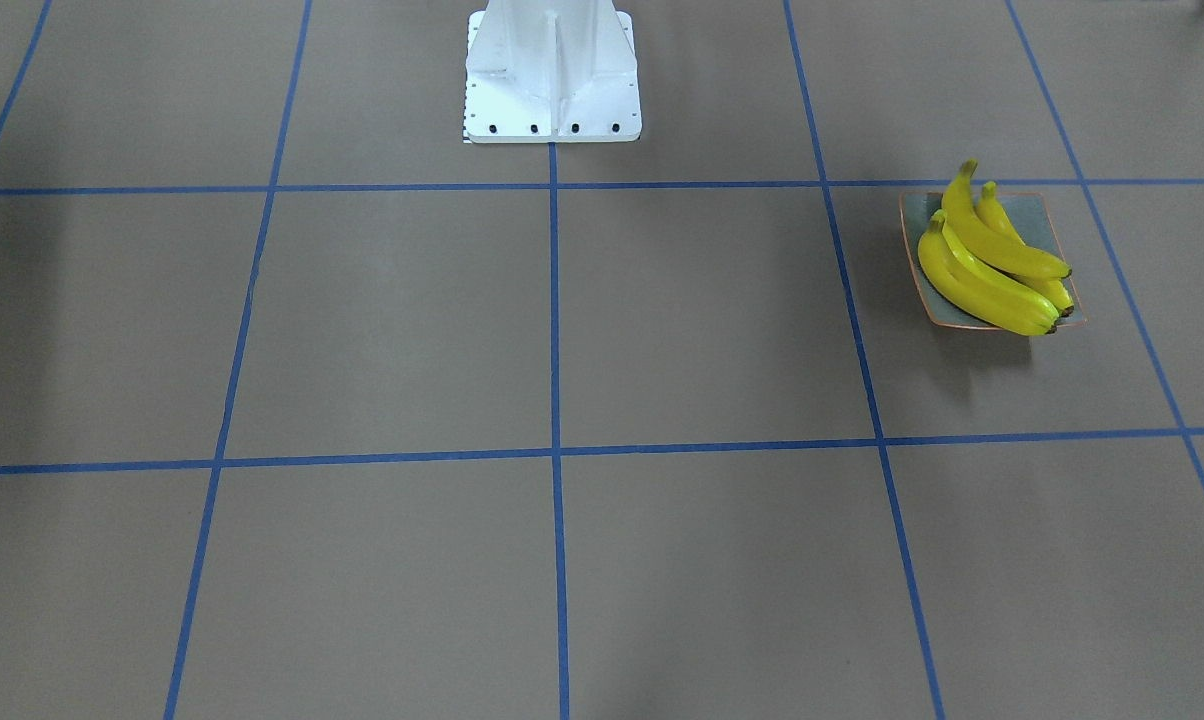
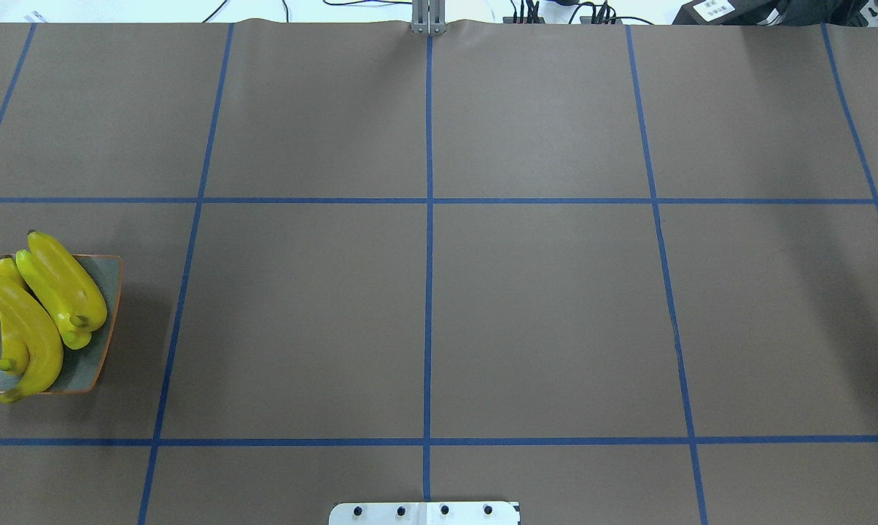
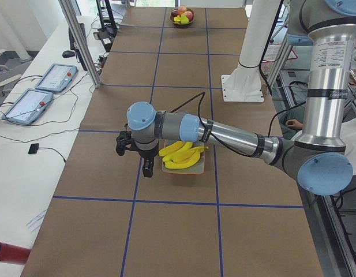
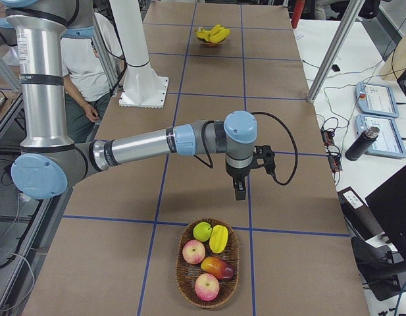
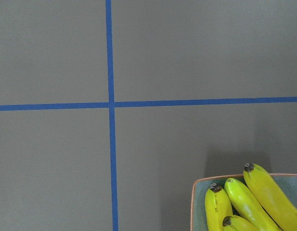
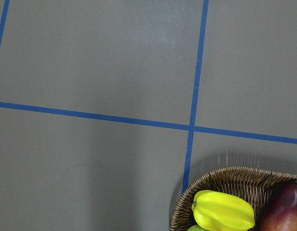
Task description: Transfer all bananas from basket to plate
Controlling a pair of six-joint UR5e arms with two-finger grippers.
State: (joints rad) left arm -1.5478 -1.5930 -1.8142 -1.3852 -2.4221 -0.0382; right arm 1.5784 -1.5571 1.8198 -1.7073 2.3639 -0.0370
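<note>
Several yellow bananas (image 2: pixel 38 313) lie piled on the plate (image 2: pixel 92 364) at the table's left end; they also show on the plate (image 1: pixel 1040 215) in the front-facing view. The left wrist view catches the plate's corner (image 5: pixel 195 202) with banana tips (image 5: pixel 264 197). My left gripper (image 3: pixel 147 168) hangs just beside the plate (image 3: pixel 198 169); I cannot tell whether it is open or shut. The wicker basket (image 4: pixel 181 280) at the other end holds apples, a starfruit and a mango. My right gripper (image 4: pixel 239 191) hangs over the table just short of the basket (image 6: pixel 220 175); its state cannot be told.
The white robot pedestal (image 1: pixel 552 80) stands at the table's middle edge. Blue tape lines grid the brown table. A person (image 4: pixel 77 59) sits behind the robot side. Tablets (image 3: pixel 45 86) and cables lie on the side bench.
</note>
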